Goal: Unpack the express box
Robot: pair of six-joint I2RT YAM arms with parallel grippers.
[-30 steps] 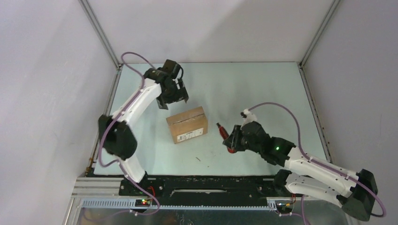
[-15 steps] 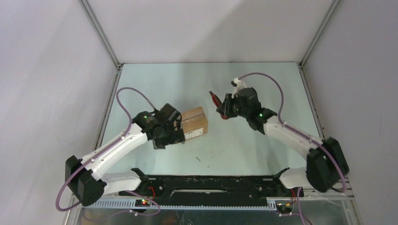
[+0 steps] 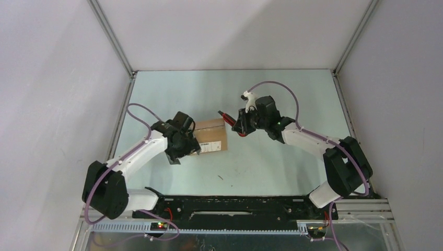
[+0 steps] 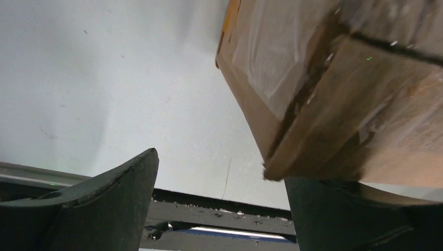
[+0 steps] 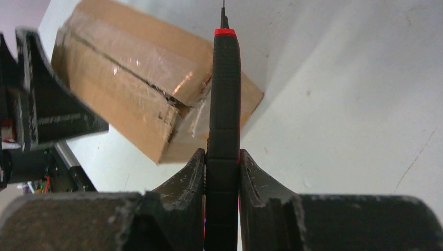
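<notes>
The box is lying taped shut. I am holding my left pincer open beside its corner to steady it, my right pincer clamping the knife, aiming at the seam.

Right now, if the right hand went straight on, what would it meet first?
Likely the box: the right hand, shut on the knife, points at its corner. The knife tip may pass just above it; depth is unclear.

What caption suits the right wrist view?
Right end effector clamps a black, red-tipped knife, with the taped brown cardboard box beside it.
</notes>
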